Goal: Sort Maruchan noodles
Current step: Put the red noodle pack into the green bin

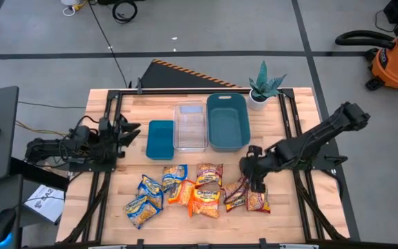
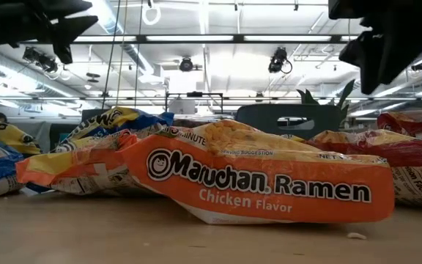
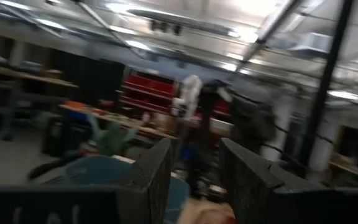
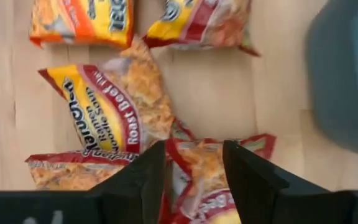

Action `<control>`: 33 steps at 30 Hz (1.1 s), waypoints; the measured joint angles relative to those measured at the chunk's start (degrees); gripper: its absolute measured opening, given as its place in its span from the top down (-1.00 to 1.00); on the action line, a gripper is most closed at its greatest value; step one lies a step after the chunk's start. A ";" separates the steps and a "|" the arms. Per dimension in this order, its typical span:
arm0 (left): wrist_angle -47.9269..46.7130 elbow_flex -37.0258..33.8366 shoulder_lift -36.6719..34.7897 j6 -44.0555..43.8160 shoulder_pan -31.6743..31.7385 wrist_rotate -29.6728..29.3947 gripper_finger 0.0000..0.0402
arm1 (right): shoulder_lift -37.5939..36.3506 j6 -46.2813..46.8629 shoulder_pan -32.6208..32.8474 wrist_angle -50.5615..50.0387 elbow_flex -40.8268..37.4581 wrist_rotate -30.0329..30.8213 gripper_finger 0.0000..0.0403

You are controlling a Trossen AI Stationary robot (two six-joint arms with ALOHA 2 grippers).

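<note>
Several Maruchan packets lie flat in a loose row near the table's near edge: blue-and-yellow ones point(image 1: 150, 195) on the left, orange ones point(image 1: 200, 192) point(image 2: 269, 180) in the middle, dark red ones point(image 1: 247, 197) point(image 2: 416, 150) on the right. My right gripper point(image 1: 256, 181) point(image 4: 194, 149) hangs open above the dark red group. Its fingers point down on either side of one dark red packet point(image 4: 197, 171) and stand clear above it in the low view point(image 2: 387, 44). My left gripper point(image 1: 131, 130) point(image 3: 194, 146) waits open at the table's left side, held level.
Three bins stand side by side at the far middle: a small teal bin point(image 1: 160, 140), a clear bin point(image 1: 191, 126) and a large teal bin point(image 1: 227, 121) point(image 4: 347, 74). A potted plant point(image 1: 264, 86) stands at the far right. Bare wood point(image 1: 302, 207) lies right of the packets.
</note>
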 joint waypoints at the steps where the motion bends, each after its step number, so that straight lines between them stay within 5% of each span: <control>1: -0.02 0.00 0.00 -0.09 0.00 -1.16 0.29 | 1.14 0.19 0.57 0.03 0.40 0.28 0.15; 14: 3.24 0.00 -0.02 0.00 0.00 -3.12 0.29 | 12.58 -3.41 3.02 -3.27 2.57 4.03 0.25; 24: 3.28 0.00 -0.02 1.38 0.00 -3.12 0.29 | 12.61 0.33 0.48 -4.41 2.57 1.88 0.83; 27: 3.33 0.00 -0.02 1.33 0.00 -3.10 0.29 | 11.90 2.38 -1.06 -8.91 3.98 -1.14 0.95; 33: 3.32 0.00 -0.02 1.53 0.00 -3.10 0.29 | 11.86 7.51 -3.29 -24.98 11.87 1.60 0.86</control>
